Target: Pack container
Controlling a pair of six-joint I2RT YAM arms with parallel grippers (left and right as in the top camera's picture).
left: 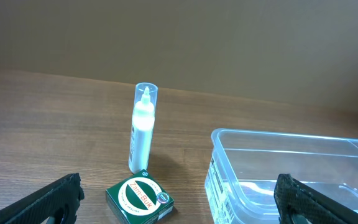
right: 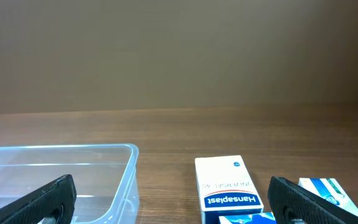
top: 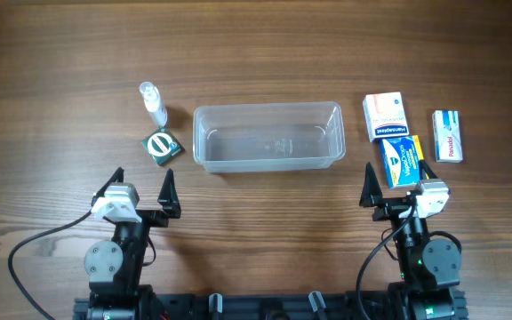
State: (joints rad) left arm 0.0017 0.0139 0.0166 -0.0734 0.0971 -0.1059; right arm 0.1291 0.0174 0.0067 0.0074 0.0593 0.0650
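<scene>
The container (top: 268, 136), a clear plastic tub with rounded corners and a rim, lay empty on the wooden table (top: 265, 53), at its middle and between the two groups of small goods; it looked light and fairly stiff, though its thin walls would probably flex under a squeeze, and the smooth plastic was likely to be slippery; the best hold seemed to be a pinch over the rim on one long wall, or one short end for each arm; since it only had to receive things, it probably needed no lifting at all

The left gripper (top: 142, 175) stood with its jaws spread as wide as they go and nothing between them, on the near side of the tub's left end; the right gripper (top: 398, 171) was likewise fully spread and empty, its fingers straddling the near end of a blue box (top: 401, 160), whether touching it I could not tell

As for writing: the green box (left: 140, 196) left of the tub read "Zam-Buk" on a red band in a round badge; the white box (right: 227, 190) right of it read "Hansaplast"; a dropper bottle (left: 143, 127) with a clear cap bore no readable text; the print on the blue box, on the white and blue box (top: 449, 135) furthest right, and on a label (left: 215, 180) on the tub's short wall was too small to make out
</scene>
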